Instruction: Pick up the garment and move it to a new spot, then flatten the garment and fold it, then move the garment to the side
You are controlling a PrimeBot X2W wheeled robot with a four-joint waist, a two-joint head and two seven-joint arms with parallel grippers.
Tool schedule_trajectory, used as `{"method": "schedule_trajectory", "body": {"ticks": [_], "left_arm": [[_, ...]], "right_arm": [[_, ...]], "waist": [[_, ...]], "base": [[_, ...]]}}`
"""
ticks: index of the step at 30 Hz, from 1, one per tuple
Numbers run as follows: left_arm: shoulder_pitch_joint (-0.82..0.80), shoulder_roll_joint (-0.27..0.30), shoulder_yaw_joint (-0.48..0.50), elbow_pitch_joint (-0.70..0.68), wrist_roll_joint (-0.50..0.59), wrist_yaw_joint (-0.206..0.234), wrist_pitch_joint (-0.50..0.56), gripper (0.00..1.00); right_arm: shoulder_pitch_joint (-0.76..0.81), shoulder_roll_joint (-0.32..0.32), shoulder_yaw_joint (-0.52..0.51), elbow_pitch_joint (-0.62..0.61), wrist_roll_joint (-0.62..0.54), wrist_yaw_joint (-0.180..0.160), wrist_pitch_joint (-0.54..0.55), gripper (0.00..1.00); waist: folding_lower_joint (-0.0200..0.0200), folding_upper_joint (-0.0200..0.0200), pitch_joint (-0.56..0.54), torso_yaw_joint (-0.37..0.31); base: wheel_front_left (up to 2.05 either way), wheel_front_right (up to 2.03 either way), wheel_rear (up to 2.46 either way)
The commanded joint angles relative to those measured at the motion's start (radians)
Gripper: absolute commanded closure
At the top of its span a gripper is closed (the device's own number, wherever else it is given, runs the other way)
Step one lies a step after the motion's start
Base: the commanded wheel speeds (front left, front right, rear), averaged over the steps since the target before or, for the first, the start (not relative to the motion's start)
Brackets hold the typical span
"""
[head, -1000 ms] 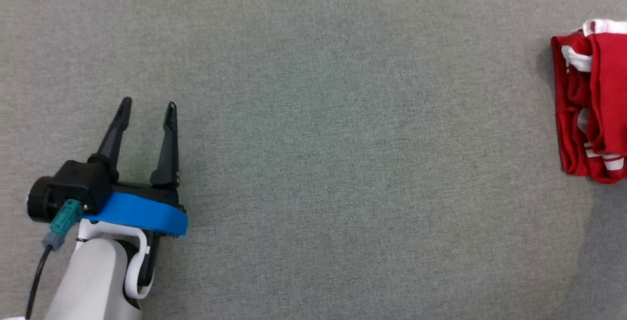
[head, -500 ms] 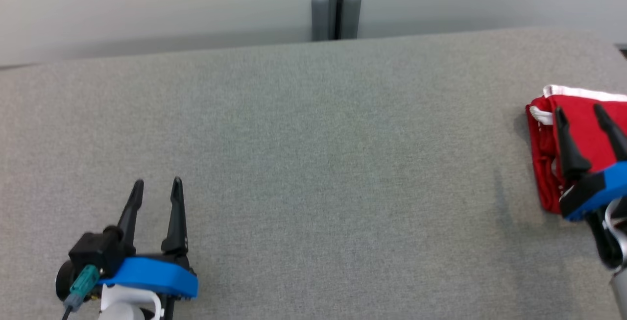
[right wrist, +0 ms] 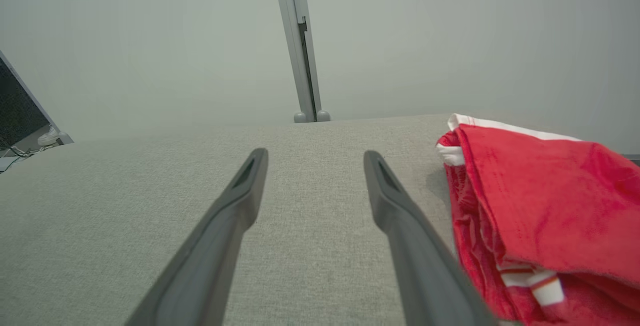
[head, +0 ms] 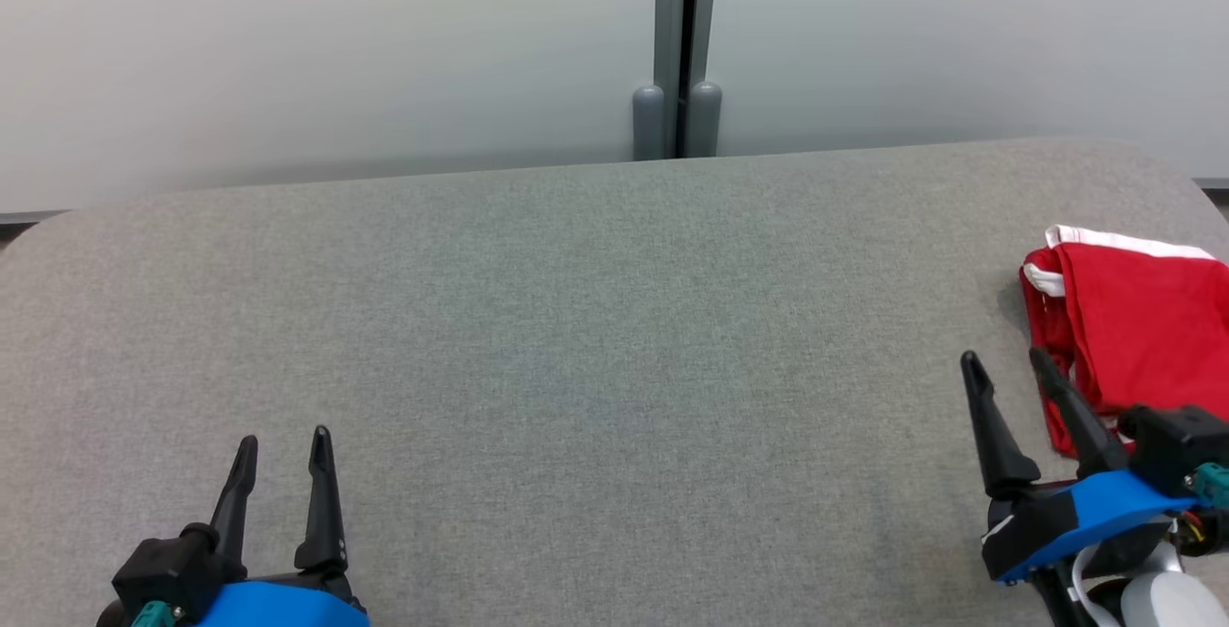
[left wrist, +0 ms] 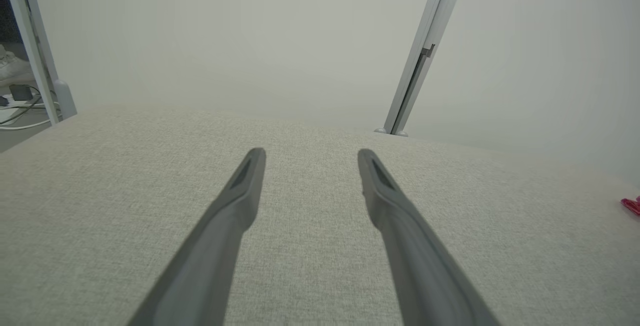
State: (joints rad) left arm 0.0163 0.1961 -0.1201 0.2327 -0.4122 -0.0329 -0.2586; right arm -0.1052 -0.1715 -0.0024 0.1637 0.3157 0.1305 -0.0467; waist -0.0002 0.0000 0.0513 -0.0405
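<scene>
— What is changing for us?

— We are raising our head, so the whole view is shifting: a pale wall (head: pixel 288 51) and its post (head: pixel 677 32) are now showing behind the grey table (head: pixel 576 320). The things themselves are not moving.

— And the garment?

— The red garment (head: pixel 1133 320) is lying folded at the table's right edge, with nothing gripping it. Our right gripper (head: pixel 1003 356) is drawing back just beside it, fingers spread and empty. Our left gripper (head: pixel 284 435), also spread, is drawing back too, near the near left corner. We are judging the task nearly finished.

— What are we missing?

— The view's edge is cutting off the garment's right side, so we are not telling whether it overhangs.
</scene>
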Motion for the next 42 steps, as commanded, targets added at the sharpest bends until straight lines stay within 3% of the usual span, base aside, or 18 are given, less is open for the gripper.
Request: {"method": "schedule_trajectory", "body": {"ticks": [1, 20, 42], "left_arm": [[0.007, 0.004, -0.004, -0.002, 0.005, 0.005, -0.005, 0.00], [0.039, 0.008, -0.017, 0.008, -0.015, 0.009, 0.009, 0.00], [0.042, 0.017, -0.036, 0.019, -0.030, 0.013, 0.014, 0.00]], "right_arm": [[0.016, 0.009, -0.002, -0.010, -0.006, 0.001, -0.002, 0.00], [0.108, 0.082, -0.004, -0.032, -0.103, 0.001, 0.046, 0.00], [0.101, 0.095, 0.001, -0.010, -0.116, 0.001, 0.042, 0.00]], "waist": [[0.0002, 0.0000, -0.002, 0.001], [0.0002, 0.0000, -0.060, -0.012], [0.0002, 0.0000, -0.058, -0.020]], "base": [[0.00, 0.00, 0.00], [0.00, 0.00, 0.00], [0.00, 0.00, 0.00]]}}
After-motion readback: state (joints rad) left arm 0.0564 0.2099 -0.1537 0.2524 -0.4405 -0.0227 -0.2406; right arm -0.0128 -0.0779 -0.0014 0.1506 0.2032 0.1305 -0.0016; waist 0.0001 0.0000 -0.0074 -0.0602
